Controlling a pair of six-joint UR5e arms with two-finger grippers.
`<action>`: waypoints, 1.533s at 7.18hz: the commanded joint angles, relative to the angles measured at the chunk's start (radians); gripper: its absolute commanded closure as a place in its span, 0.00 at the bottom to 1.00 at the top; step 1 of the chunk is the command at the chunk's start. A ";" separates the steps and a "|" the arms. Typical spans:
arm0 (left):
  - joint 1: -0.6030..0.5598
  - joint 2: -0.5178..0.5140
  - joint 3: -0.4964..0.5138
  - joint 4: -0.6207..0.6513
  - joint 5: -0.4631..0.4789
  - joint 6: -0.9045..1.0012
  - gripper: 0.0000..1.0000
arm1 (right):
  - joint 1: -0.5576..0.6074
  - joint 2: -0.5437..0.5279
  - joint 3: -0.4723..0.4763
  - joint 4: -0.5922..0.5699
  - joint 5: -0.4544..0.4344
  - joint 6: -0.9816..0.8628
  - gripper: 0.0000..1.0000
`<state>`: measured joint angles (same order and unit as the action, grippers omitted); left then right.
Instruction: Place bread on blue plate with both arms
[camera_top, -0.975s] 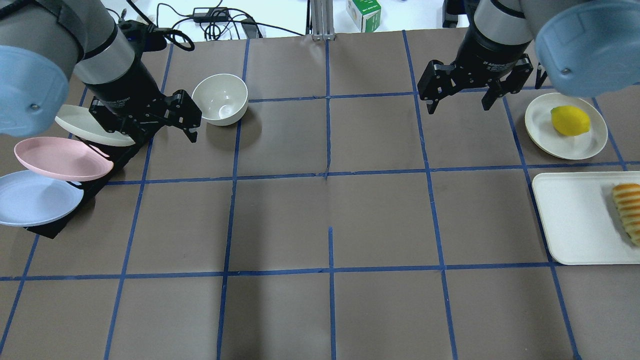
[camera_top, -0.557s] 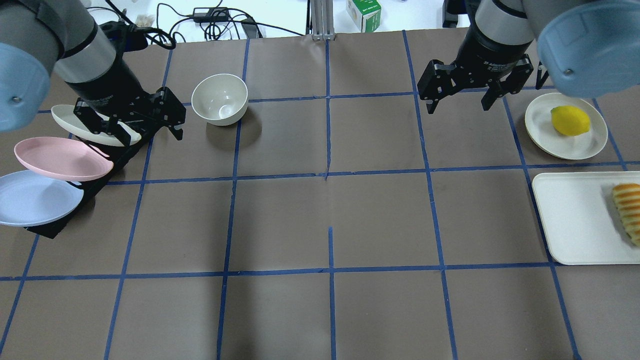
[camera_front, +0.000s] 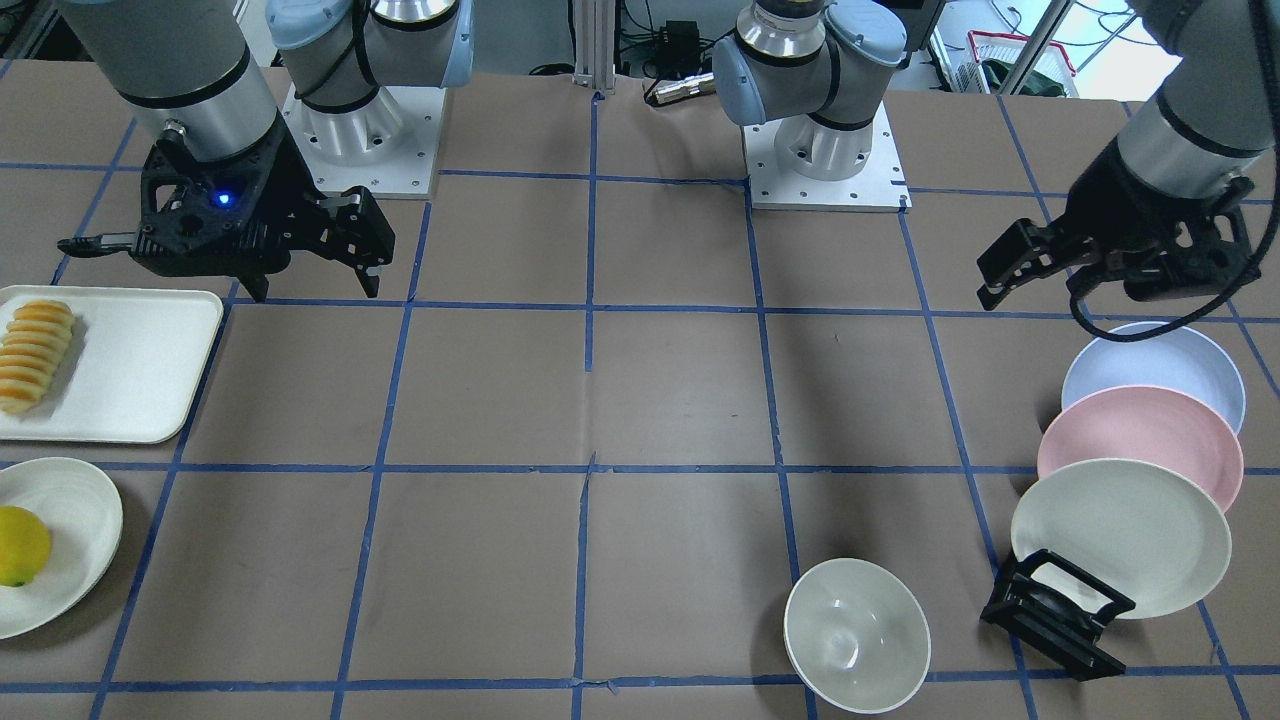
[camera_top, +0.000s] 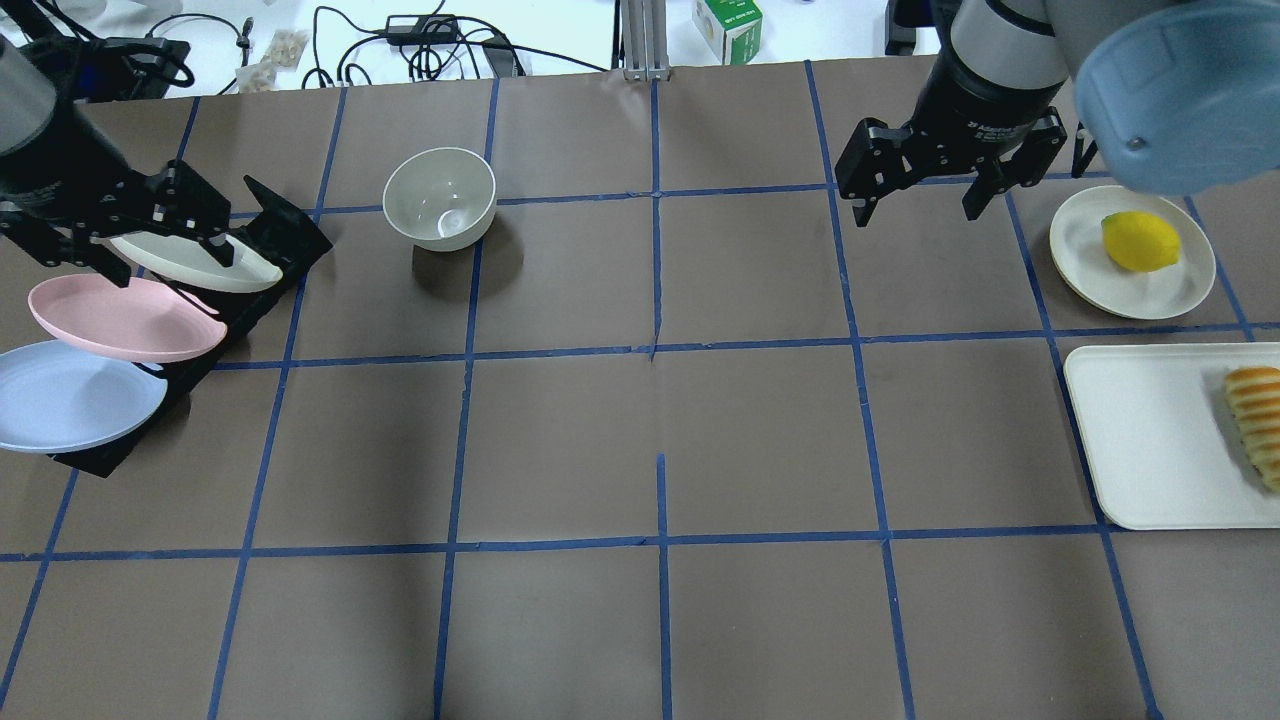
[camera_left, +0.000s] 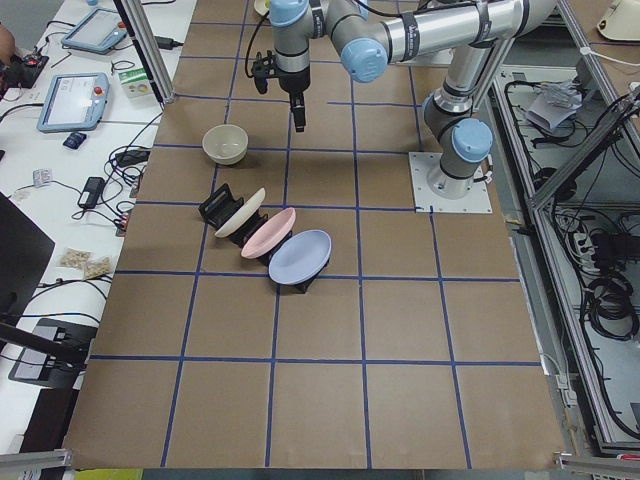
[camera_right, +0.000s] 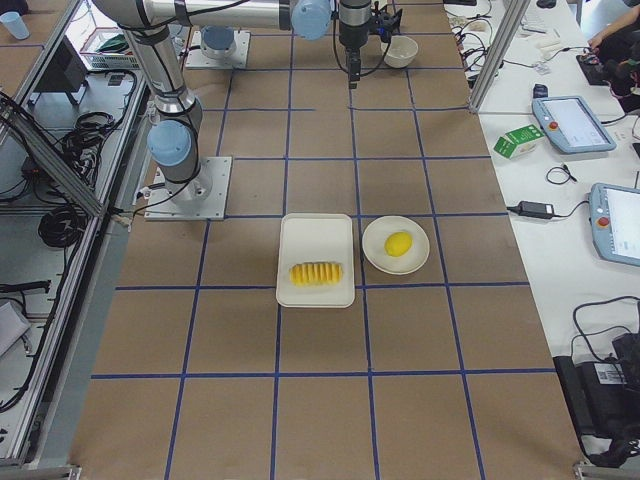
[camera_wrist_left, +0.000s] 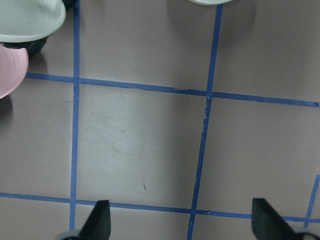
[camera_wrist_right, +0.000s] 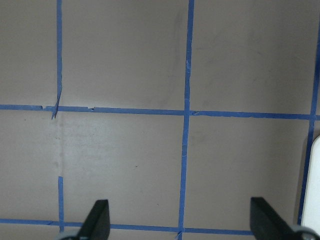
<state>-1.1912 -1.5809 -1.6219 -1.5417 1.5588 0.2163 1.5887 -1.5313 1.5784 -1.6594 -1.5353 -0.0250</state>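
Observation:
The bread (camera_top: 1258, 420) lies on a white tray (camera_top: 1140, 430) at the right edge of the overhead view; the front view shows the bread (camera_front: 30, 355) too. The blue plate (camera_top: 60, 395) leans in a black rack (camera_top: 280, 235) at the far left, nearest the robot; the front view also shows the blue plate (camera_front: 1150, 365). My left gripper (camera_top: 165, 262) is open and empty above bare table, right of the rack. It also shows in the front view (camera_front: 1035, 290). My right gripper (camera_top: 920, 212) is open and empty above bare table, left of the lemon plate.
A pink plate (camera_top: 110, 315) and a cream plate (camera_top: 215, 268) stand in the same rack. A white bowl (camera_top: 440, 195) sits right of the rack. A lemon (camera_top: 1140, 240) lies on a cream plate (camera_top: 1085, 250) beyond the tray.
My left gripper has moved left, away from the bowl, to above bare table right of the plate rack. My right gripper has hardly moved.

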 joint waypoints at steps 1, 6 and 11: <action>0.178 -0.007 0.000 0.003 0.003 0.178 0.00 | -0.003 -0.001 -0.001 0.001 0.004 -0.001 0.00; 0.481 -0.057 -0.013 0.127 0.001 0.619 0.00 | 0.000 -0.001 0.000 -0.010 0.003 -0.003 0.00; 0.578 -0.247 -0.015 0.260 -0.062 0.739 0.00 | 0.004 -0.001 0.002 -0.059 0.006 0.000 0.00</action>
<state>-0.6179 -1.7795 -1.6378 -1.3225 1.5056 0.9506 1.5911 -1.5320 1.5793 -1.7127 -1.5321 -0.0259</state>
